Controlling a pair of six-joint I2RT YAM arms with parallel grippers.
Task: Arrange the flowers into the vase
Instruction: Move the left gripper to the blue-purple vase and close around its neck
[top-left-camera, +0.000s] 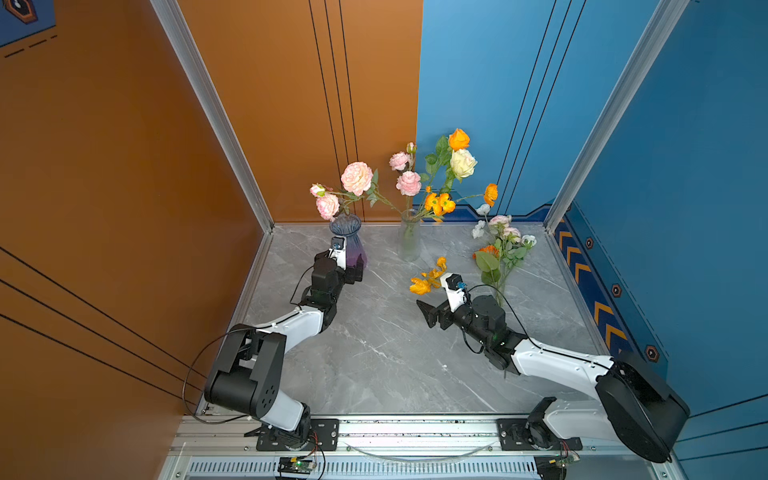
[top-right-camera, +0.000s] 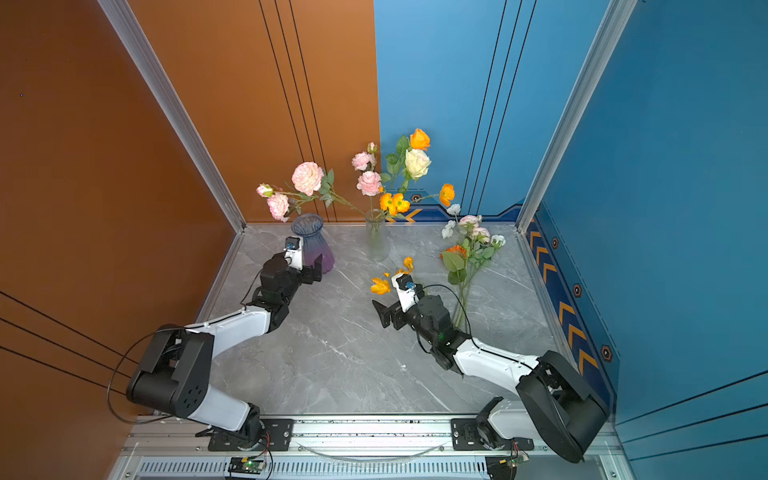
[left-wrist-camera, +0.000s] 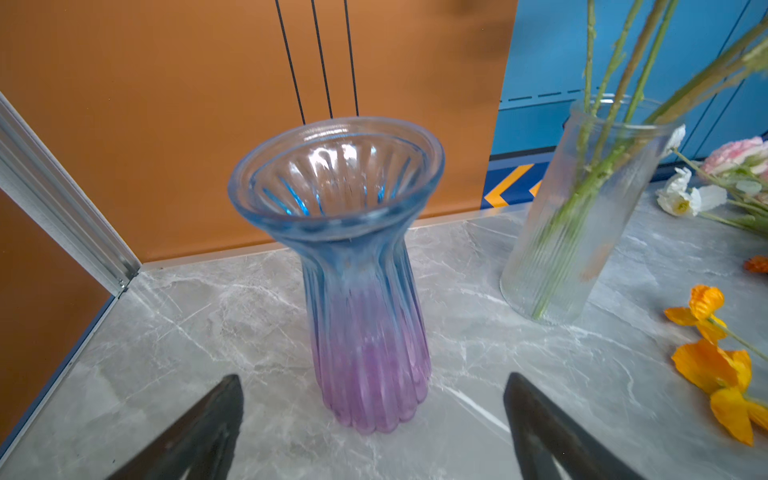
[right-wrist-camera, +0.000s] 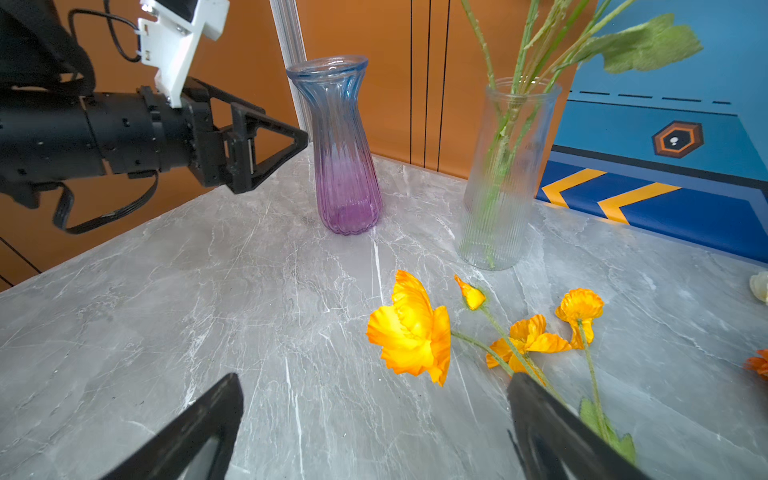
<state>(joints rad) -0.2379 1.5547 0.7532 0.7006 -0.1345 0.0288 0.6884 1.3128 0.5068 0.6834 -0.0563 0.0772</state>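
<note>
While nothing is held by either pincer, the left gripper (left-wrist-camera: 374, 380), jaws spread wide, is lined up with the empty ribbed blue-to-purple glass vase (left-wrist-camera: 365, 316), apparently so that it can be steadied. The right gripper (right-wrist-camera: 374, 380), likewise spread, is poised beside loose orange poppies (right-wrist-camera: 411, 332), probably the next pick. Of the flowers (top-left-camera: 409, 183), several are stood in the clear ribbed glass cylinder (right-wrist-camera: 503, 187); 1 mixed bunch (top-left-camera: 500, 249) is seen lying on the grey marble-patterned tabletop (top-left-camera: 374, 353), which is enclosed by orange wall panels (top-left-camera: 124, 166) and blue wall panels (top-left-camera: 706, 166).
</note>
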